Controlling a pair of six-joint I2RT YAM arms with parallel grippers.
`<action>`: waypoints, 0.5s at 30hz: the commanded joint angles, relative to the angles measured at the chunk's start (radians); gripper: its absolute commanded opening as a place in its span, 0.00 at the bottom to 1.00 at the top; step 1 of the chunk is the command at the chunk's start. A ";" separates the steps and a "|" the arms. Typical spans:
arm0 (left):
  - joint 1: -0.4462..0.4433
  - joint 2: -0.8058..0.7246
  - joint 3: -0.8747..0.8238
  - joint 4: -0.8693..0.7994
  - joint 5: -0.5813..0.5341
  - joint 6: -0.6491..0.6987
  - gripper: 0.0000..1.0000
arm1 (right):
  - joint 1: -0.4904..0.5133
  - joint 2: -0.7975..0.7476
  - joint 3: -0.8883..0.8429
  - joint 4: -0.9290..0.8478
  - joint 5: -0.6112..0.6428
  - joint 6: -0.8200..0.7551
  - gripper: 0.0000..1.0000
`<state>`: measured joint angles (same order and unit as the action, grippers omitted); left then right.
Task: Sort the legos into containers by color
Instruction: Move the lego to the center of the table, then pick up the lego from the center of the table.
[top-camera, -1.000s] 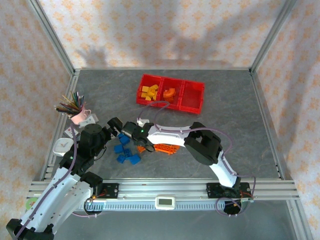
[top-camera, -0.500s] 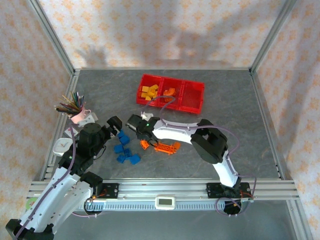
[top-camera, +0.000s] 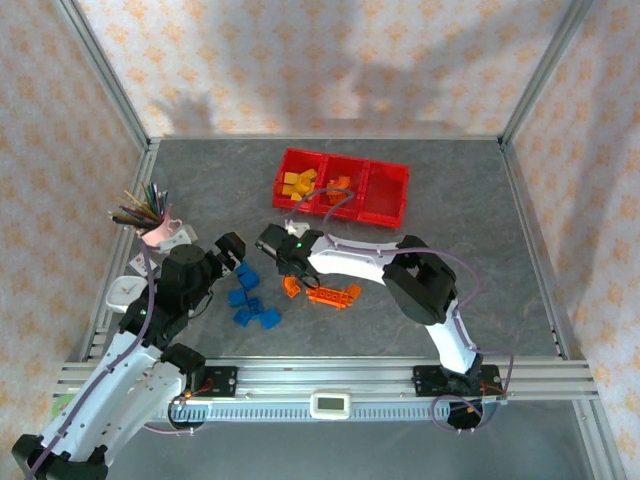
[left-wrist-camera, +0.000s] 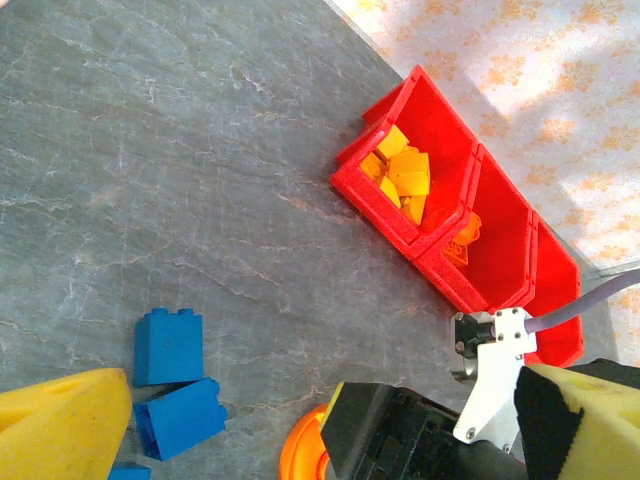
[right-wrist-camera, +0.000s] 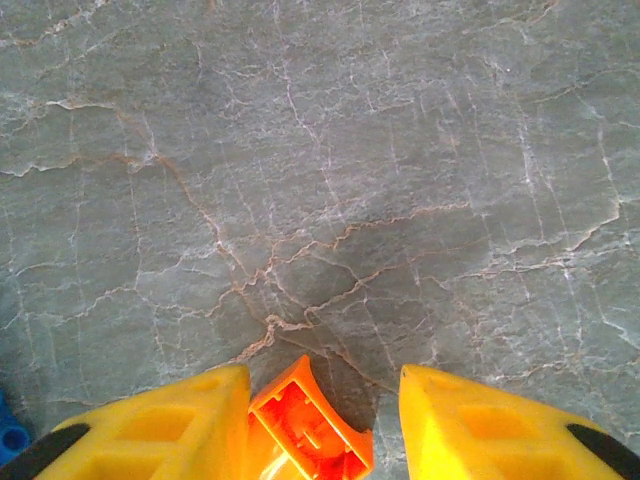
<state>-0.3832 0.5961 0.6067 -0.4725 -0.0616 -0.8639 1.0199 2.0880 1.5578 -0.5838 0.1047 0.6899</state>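
Your right gripper (right-wrist-camera: 322, 388) stands partly open over the desk (right-wrist-camera: 320, 150). An orange brick (right-wrist-camera: 300, 428) sits between its fingers, against one and clear of the other. Your left gripper (top-camera: 232, 252) gapes wide and empty, with blue bricks (left-wrist-camera: 170, 345) well below it on the desk.

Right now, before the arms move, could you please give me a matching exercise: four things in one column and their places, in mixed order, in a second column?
Things:
1. yellow legos
2. blue legos
3. orange lego in the right wrist view
4. pencils

Places:
A. in the pink cup
B. in a loose group on the table
C. between the fingers of the right gripper
D. in the left-end red bin

Pairs: 1-D, 2-B, 3-C, 4-A.
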 joint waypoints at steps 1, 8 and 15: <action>0.007 -0.003 0.021 -0.006 -0.024 -0.004 0.99 | -0.001 0.031 0.019 -0.017 0.019 -0.017 0.44; 0.007 -0.012 0.027 -0.023 -0.036 0.000 0.99 | 0.008 0.077 0.065 -0.028 -0.001 -0.073 0.43; 0.008 -0.016 0.024 -0.027 -0.038 0.002 0.99 | 0.013 0.102 0.066 -0.062 0.002 -0.092 0.39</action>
<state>-0.3832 0.5911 0.6071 -0.4725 -0.0692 -0.8639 1.0267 2.1624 1.6085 -0.5888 0.0837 0.6155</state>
